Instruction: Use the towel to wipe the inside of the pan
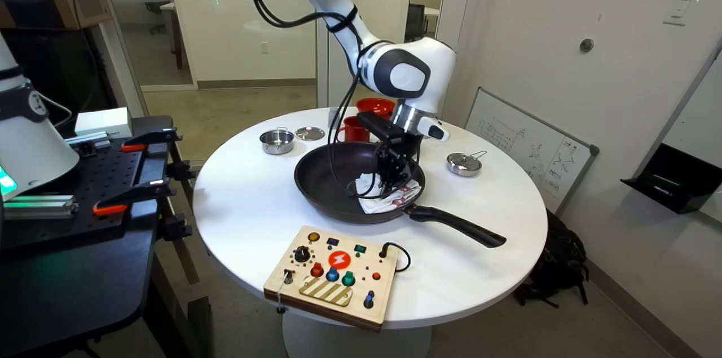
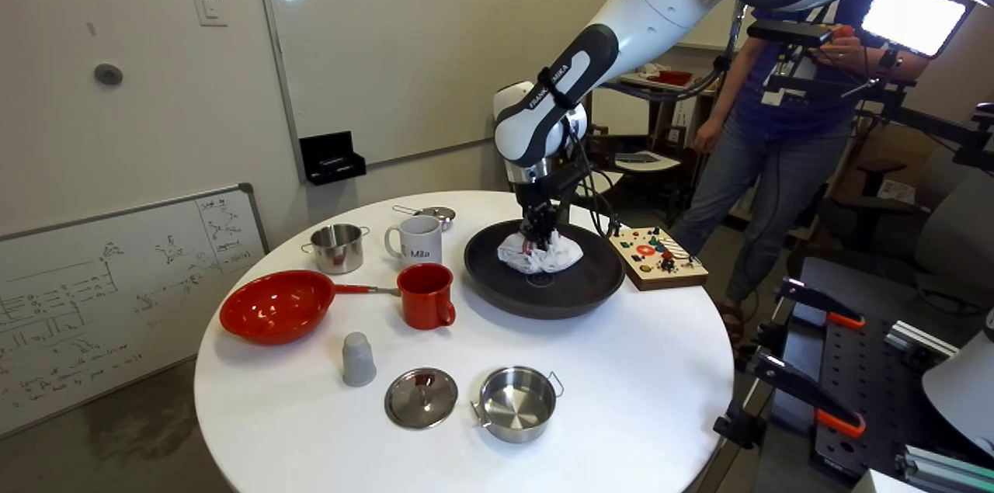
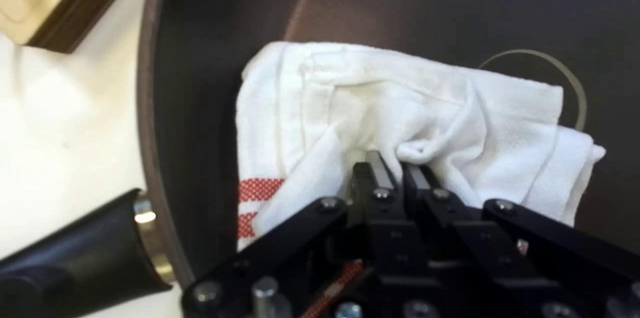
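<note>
The black pan (image 1: pixel 321 180) sits on the white round table; it also shows in an exterior view (image 2: pixel 578 295) and the wrist view (image 3: pixel 195 87). Its long handle (image 1: pixel 458 227) extends past the table box's side in an exterior view. The white towel with red stripes (image 3: pixel 515 107) lies bunched inside the pan, near the handle side, and shows in both exterior views (image 1: pixel 369 203) (image 2: pixel 557 256). My gripper (image 3: pixel 397 170) points down into the pan, its fingers closed on a pinched fold of the towel. The fingertips are partly hidden by cloth in both exterior views (image 1: pixel 390 180) (image 2: pixel 540 238).
A wooden button box (image 1: pixel 290 276) stands close to the pan. A red cup (image 2: pixel 425 299), a white mug (image 2: pixel 423 237) and a red pan (image 2: pixel 279 307) stand beside it. Silver pots (image 2: pixel 516 407) (image 2: pixel 338 248), a lid (image 2: pixel 421 397) and a grey cup (image 2: pixel 358 359) are also on the table.
</note>
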